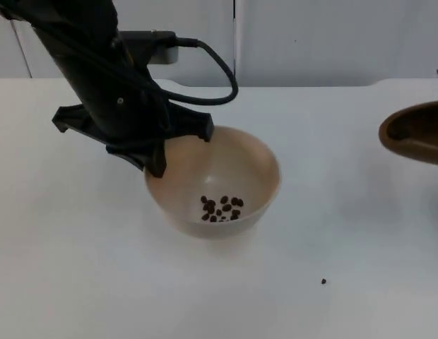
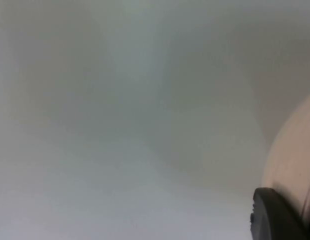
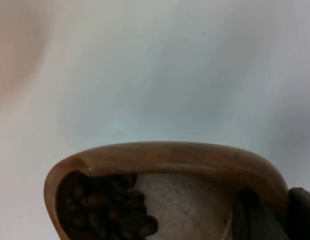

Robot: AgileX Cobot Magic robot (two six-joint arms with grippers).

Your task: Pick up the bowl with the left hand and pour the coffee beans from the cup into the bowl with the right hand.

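Observation:
A cream bowl (image 1: 237,166) is held above the table with several coffee beans (image 1: 221,209) lying in its bottom. My left gripper (image 1: 159,159) is shut on the bowl's left rim, one finger (image 1: 157,164) down over the edge. The left wrist view shows the bowl's outer wall (image 2: 295,155) beside a black fingertip (image 2: 275,217). A brown cup (image 1: 417,131) is at the right edge of the table view, tilted with its mouth toward the bowl and well apart from it. My right gripper (image 3: 275,215) is shut on the cup's rim (image 3: 170,152), and beans (image 3: 105,210) are heaped inside the cup.
One stray bean (image 1: 323,281) lies on the white table (image 1: 78,268) in front and to the right of the bowl. The grey partition wall (image 1: 332,42) closes off the back.

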